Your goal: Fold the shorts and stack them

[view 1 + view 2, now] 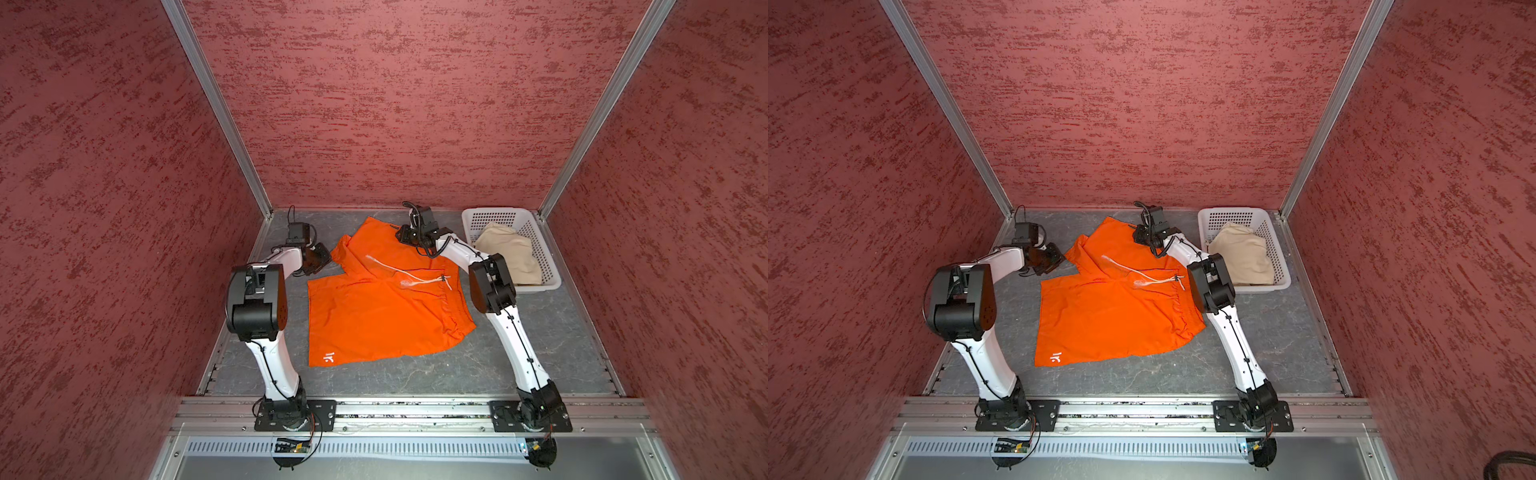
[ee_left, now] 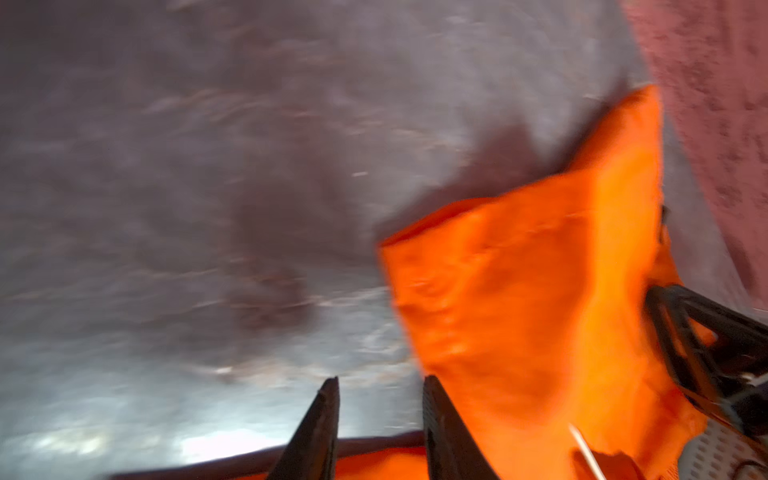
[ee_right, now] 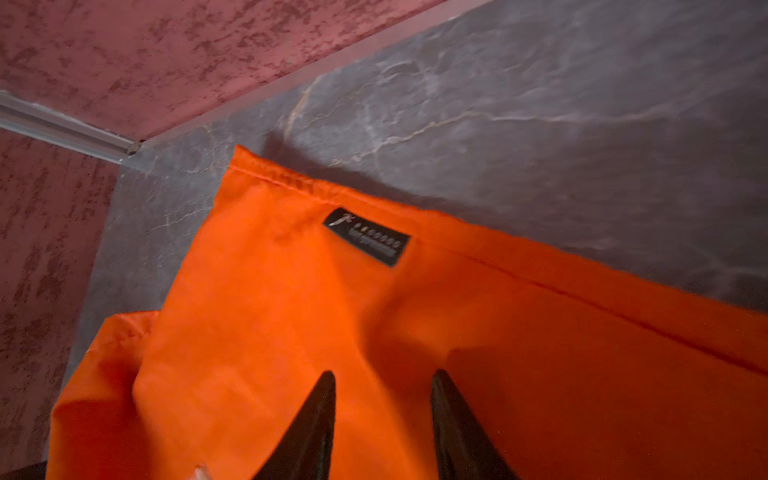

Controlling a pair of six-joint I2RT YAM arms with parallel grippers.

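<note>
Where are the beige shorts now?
In both top views the beige shorts lie bunched inside the white basket at the far right corner, apart from the orange shorts.

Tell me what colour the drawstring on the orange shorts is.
White; the drawstring shows best in a top view.

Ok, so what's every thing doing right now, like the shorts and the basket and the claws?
orange shorts: lying rumpled on the table, not folded yet.
drawstring: loose, trailing across the orange cloth.
white basket: upright on the table.
beige shorts: bunched up inside the white basket.
left claw: open, empty, beside the orange shorts.
right claw: open, empty, over the orange shorts.
</note>
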